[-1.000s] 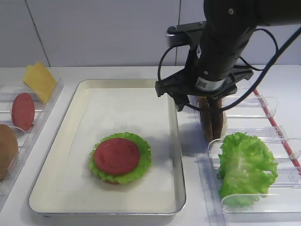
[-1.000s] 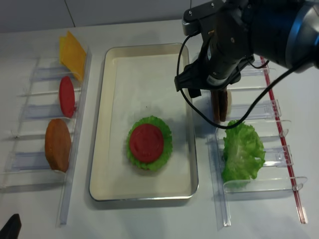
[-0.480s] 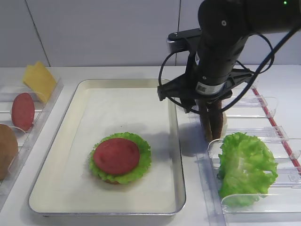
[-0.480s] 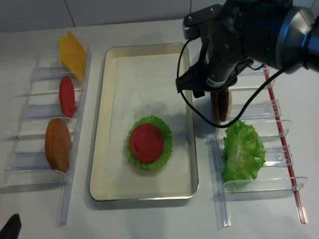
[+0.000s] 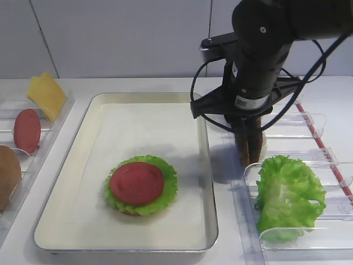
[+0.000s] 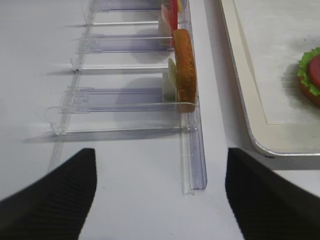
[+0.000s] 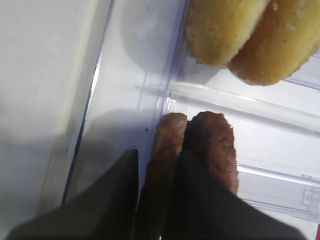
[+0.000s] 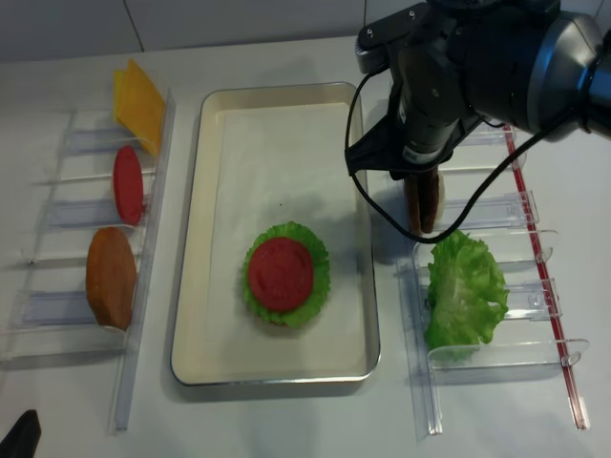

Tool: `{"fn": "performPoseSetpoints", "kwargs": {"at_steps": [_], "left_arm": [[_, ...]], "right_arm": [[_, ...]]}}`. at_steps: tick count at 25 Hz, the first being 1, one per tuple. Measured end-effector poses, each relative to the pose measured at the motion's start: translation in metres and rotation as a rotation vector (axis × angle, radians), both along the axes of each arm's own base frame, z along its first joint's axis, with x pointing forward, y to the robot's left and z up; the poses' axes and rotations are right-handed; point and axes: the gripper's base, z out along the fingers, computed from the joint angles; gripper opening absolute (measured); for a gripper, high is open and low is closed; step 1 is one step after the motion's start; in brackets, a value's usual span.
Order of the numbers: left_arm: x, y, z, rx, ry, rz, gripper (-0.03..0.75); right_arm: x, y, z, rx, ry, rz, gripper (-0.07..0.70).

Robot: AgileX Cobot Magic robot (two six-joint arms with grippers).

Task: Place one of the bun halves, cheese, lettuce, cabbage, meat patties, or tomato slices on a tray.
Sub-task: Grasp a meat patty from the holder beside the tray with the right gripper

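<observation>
Two dark brown meat patties [image 5: 249, 146] stand on edge side by side in the right clear rack. My right gripper [image 7: 160, 167] reaches down onto them, its two dark fingers pressed against both faces of the left patty [image 7: 165, 145]; the other patty [image 7: 215, 145] stands just outside the right finger. The cream tray [image 5: 143, 118] holds a stack of lettuce topped by a tomato slice [image 5: 136, 183]. My left gripper [image 6: 160, 200] hangs open over bare table beside the left rack, holding nothing.
A loose lettuce leaf [image 5: 287, 193] fills the right rack's near slots. Pale golden bun pieces [image 7: 250, 35] lie beyond the patties. The left rack holds cheese [image 5: 47, 95], a tomato slice [image 5: 26, 130] and a brown bun half [image 5: 6, 176].
The right gripper's fingers have closed in on the left patty, and the arm has edged slightly right. Everything in the tray and racks stayed put.
</observation>
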Motion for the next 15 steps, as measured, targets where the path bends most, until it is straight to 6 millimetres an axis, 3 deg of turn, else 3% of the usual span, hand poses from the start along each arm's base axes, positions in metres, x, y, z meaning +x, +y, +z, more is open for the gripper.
{"fn": "performPoseSetpoints", "kwargs": {"at_steps": [8,15], "left_arm": [[0.0,0.0,0.0,0.0,0.0,0.0,0.533],[0.0,0.0,0.0,0.0,0.0,0.0,0.533]], "right_arm": [[-0.0004,-0.001,-0.0002,-0.01,0.005,-0.004,0.137],[-0.0001,-0.0015,0.0017,-0.022,0.012,-0.008,0.135]]}}
